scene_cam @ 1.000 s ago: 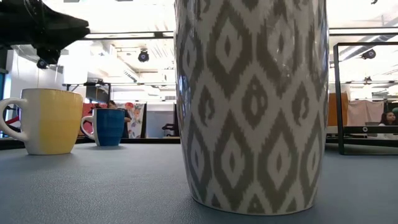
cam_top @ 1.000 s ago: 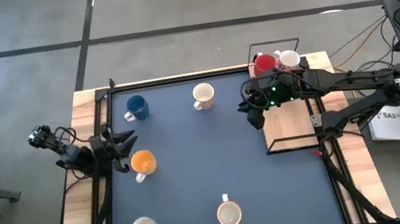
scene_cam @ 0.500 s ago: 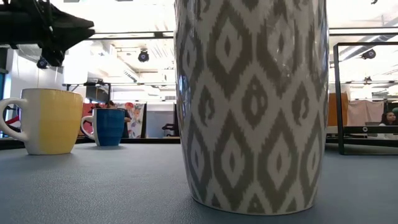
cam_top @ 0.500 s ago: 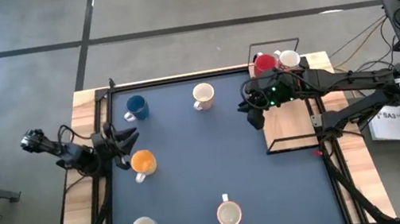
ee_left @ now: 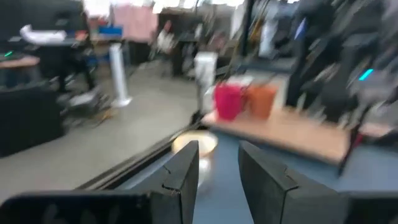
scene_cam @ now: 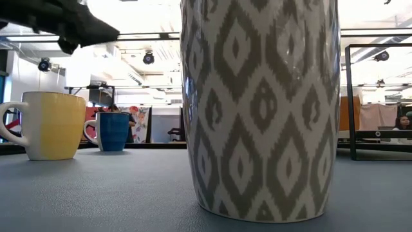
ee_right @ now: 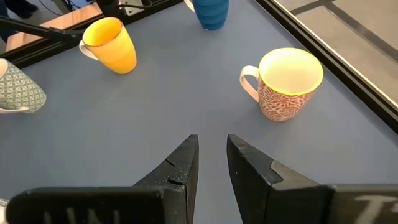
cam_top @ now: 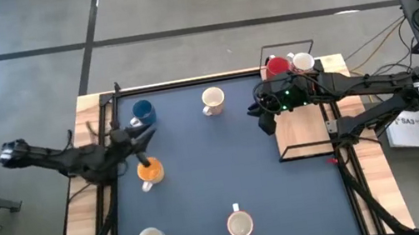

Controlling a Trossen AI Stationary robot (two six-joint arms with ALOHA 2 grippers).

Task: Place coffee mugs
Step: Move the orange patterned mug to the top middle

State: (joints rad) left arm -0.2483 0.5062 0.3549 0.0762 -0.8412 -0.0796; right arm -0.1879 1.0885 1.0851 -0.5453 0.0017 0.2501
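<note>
Empty left gripper (cam_top: 144,141) seemingly above orange mug (cam_top: 150,172)

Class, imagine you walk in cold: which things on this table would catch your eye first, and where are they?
The orange mug glows near the mat's left edge, with the left gripper above it and the blue mug behind it. At the right edge, the right gripper waits beside a wire basket holding a red mug.

I see five mugs (cam_top: 213,100) spread over the mat (cam_top: 225,161); two more sit right of it.
</note>
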